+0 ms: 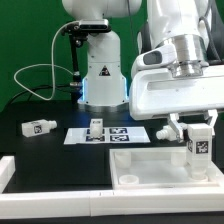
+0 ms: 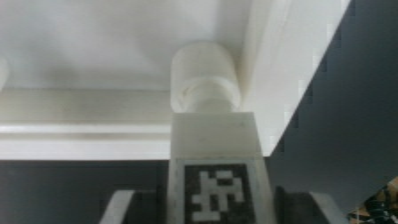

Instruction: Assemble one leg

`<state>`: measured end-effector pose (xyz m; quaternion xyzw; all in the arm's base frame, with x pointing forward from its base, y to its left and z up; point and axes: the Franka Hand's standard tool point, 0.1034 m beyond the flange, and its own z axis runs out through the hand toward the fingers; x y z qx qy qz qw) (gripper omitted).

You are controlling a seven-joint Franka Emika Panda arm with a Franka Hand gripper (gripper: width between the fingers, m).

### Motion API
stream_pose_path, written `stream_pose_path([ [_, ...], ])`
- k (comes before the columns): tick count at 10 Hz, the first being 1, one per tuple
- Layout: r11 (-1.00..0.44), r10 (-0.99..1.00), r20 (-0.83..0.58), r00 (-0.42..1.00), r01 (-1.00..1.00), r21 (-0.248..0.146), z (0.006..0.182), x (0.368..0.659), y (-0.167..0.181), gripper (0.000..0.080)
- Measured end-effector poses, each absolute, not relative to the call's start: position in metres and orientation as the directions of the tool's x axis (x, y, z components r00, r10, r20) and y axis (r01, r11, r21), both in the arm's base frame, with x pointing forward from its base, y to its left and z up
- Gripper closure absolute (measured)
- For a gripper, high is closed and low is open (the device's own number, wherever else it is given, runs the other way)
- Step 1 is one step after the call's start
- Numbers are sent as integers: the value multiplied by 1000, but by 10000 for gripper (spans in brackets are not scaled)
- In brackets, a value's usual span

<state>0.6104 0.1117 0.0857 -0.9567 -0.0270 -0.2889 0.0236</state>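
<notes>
My gripper (image 1: 197,132) is shut on a white leg (image 1: 199,147) with a black-and-white tag. It holds the leg upright just above the near corner of the large white panel (image 1: 150,165), on the exterior view's right. In the wrist view the held leg (image 2: 219,150) stands between my fingers (image 2: 128,205) and points at a rounded corner socket (image 2: 210,82) inside the panel's raised rim (image 2: 107,110). I cannot tell whether the leg touches the socket. A second leg (image 1: 96,128) lies on the marker board (image 1: 120,133). A third leg (image 1: 40,126) lies at the exterior view's left.
The robot's white base (image 1: 100,75) stands behind the marker board, with a cable (image 1: 35,75) looping to its left. A white frame edge (image 1: 8,170) runs along the table's front left. The table top is black.
</notes>
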Motion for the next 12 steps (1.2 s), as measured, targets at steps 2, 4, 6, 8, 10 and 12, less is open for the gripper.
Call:
stream_pose_path([
  [2,-997,42,552,833,68,-27,79,609,113,515],
  [4,-998,40,556,830,65,-25,75,613,111,515],
  [6,-998,40,566,824,64,-23,75,615,111,515],
  [8,-998,27,563,826,52,-29,75,616,112,515],
  [10,-998,29,563,826,53,-27,75,616,112,464],
  [12,-998,29,563,826,54,-27,75,616,112,326],
])
